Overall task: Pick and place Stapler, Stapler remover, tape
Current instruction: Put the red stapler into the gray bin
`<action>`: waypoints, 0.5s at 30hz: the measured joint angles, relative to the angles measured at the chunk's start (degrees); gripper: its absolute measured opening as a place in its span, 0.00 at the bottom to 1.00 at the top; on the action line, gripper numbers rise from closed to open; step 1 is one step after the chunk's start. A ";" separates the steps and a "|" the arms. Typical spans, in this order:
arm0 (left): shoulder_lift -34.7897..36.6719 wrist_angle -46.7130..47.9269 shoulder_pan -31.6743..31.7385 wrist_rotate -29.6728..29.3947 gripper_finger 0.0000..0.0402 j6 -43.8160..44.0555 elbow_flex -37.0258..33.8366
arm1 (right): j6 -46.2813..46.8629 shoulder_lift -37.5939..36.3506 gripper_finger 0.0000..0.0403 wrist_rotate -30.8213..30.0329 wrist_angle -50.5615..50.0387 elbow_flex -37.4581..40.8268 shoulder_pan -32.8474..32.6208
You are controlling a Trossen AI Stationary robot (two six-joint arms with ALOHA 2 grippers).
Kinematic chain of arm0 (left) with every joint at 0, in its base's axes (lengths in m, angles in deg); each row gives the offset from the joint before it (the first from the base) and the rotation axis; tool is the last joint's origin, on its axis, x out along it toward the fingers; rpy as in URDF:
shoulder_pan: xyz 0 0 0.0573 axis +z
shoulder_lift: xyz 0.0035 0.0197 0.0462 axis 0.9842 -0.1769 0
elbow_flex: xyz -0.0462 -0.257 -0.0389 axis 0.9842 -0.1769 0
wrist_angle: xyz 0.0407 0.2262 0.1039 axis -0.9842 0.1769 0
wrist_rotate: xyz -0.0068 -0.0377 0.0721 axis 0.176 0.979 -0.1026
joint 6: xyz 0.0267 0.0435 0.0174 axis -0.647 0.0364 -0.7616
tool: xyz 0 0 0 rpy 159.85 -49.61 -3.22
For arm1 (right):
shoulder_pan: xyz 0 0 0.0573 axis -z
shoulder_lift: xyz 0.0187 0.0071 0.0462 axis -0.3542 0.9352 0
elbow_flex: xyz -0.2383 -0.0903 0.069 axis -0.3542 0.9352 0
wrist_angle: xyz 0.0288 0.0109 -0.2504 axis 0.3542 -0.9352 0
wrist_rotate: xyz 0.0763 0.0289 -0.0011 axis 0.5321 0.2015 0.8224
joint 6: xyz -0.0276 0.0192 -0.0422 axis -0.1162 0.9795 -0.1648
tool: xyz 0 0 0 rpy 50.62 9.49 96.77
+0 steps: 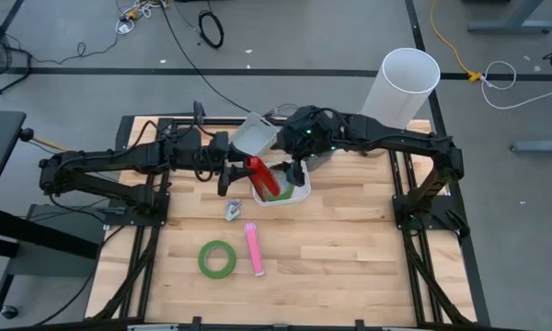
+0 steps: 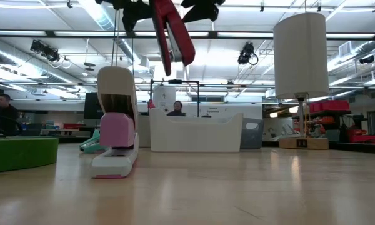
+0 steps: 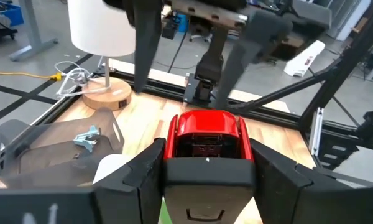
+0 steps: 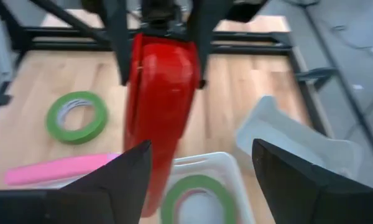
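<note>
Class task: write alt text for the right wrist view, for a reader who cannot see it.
A red stapler, clamped by the left gripper, hangs over a white bin holding a green tape roll. The right gripper stands open; another green roll and a pink stapler lie on the table.

No writing, label, brand or number can be read anywhere.

An open lab hall: exposed ceiling ducts (image 2: 25,47), strip lights (image 2: 100,15), floor cables (image 1: 193,37), distant workbenches (image 2: 325,142).
</note>
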 joint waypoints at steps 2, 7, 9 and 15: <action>0.04 -0.15 0.00 -0.68 0.48 -0.03 0.00 | -0.50 -0.95 0.68 -1.86 0.02 0.01 0.33; 0.07 -0.31 0.07 -1.65 0.48 -0.07 0.00 | -0.62 -3.28 0.66 -4.01 0.07 0.00 1.48; 0.07 -0.36 0.52 -1.57 0.48 -0.03 0.00 | -0.62 -4.01 0.66 -4.08 0.08 0.00 1.89; 0.07 -0.33 3.40 -3.97 0.48 -0.09 0.02 | -0.64 -6.12 0.65 -8.94 0.47 0.02 2.23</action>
